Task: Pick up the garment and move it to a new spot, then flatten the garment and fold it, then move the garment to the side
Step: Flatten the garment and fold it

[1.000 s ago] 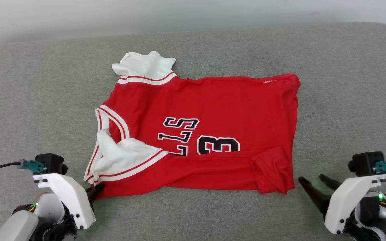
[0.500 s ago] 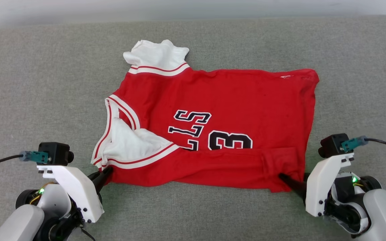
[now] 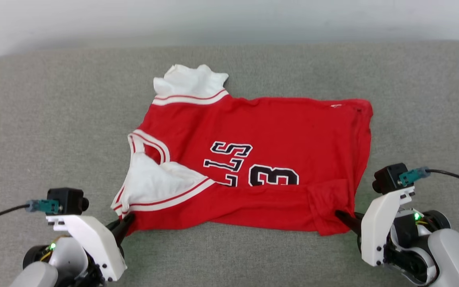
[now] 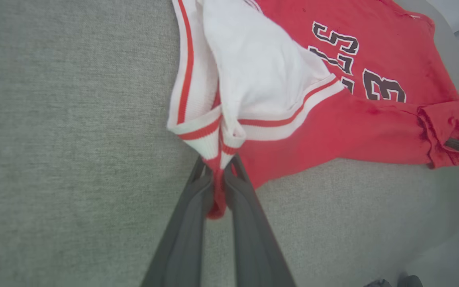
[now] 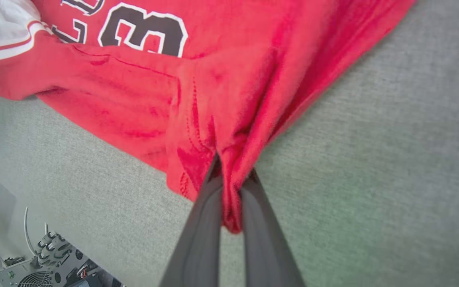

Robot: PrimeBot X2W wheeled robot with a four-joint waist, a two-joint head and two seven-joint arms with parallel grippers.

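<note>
The garment [image 3: 277,139], a red jersey with white sleeves, striped trim and a black "3", lies spread on the grey padded surface [image 3: 54,119] with its near edge folded over. My left gripper [image 3: 128,220] is shut on the near left corner by the striped sleeve trim; in the left wrist view the garment [image 4: 373,123] is pinched in the left gripper [image 4: 218,165]. My right gripper [image 3: 339,215] is shut on the near right hem corner; in the right wrist view red cloth of the garment [image 5: 197,103] bunches in the right gripper [image 5: 233,169].
The grey surface extends widely around the jersey on all sides. A pale wall [image 3: 229,16] runs behind its far edge. Below the surface's near edge, the right wrist view shows robot hardware with cables [image 5: 42,255].
The camera has shifted, so the whole scene sits lower in the picture. One second ago my right gripper stood open off the hem; it then closed on the hem corner. The left hold is unchanged.
</note>
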